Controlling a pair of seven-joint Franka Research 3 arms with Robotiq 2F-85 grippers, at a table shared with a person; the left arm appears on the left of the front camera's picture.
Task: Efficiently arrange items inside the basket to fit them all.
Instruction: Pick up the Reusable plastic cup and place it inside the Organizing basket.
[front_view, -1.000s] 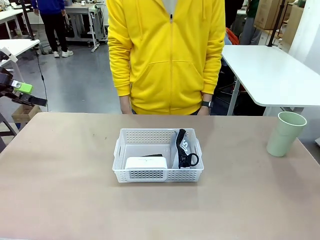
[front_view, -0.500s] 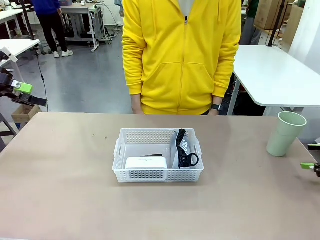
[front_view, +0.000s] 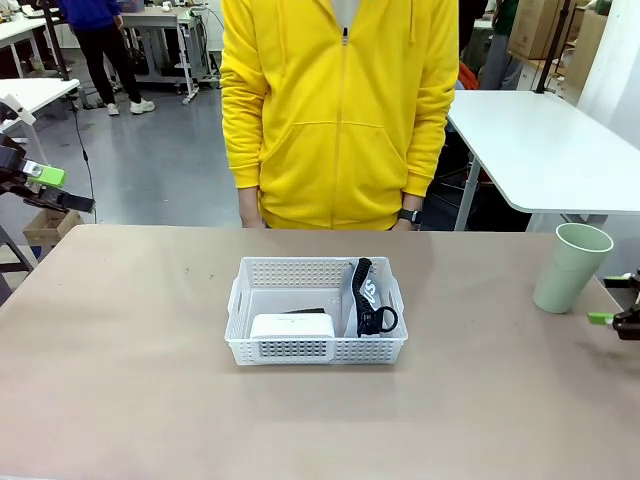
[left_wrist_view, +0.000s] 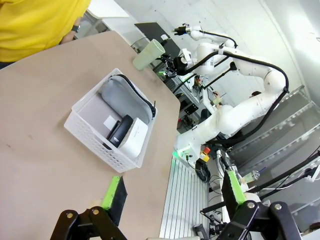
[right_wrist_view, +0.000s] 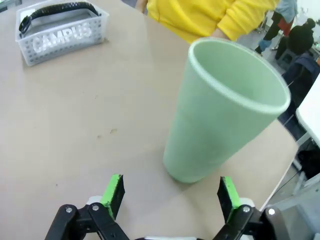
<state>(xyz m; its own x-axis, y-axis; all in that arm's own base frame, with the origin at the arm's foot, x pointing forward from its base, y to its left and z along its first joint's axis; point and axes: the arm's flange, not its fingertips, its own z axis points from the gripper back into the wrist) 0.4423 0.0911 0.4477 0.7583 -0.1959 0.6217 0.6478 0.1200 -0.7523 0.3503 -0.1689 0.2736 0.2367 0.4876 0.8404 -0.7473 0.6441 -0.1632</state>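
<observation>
In the front view the white device (front_view: 292, 325) covers nearly all of the stapler (front_view: 306, 311), leaving a dark sliver that is perhaps its top. The basket's (front_view: 316, 350) near wall hides the pouch's (front_view: 366, 295) lower part. The right gripper (front_view: 606, 300) is cut by the picture's right edge, the left gripper (front_view: 55, 190) by the left edge. In the right wrist view the top edge crops the basket.

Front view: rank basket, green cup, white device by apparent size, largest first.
1. basket
2. pale green cup
3. white device; its lower part sits behind the basket's front wall, so its full size is unsure.
</observation>
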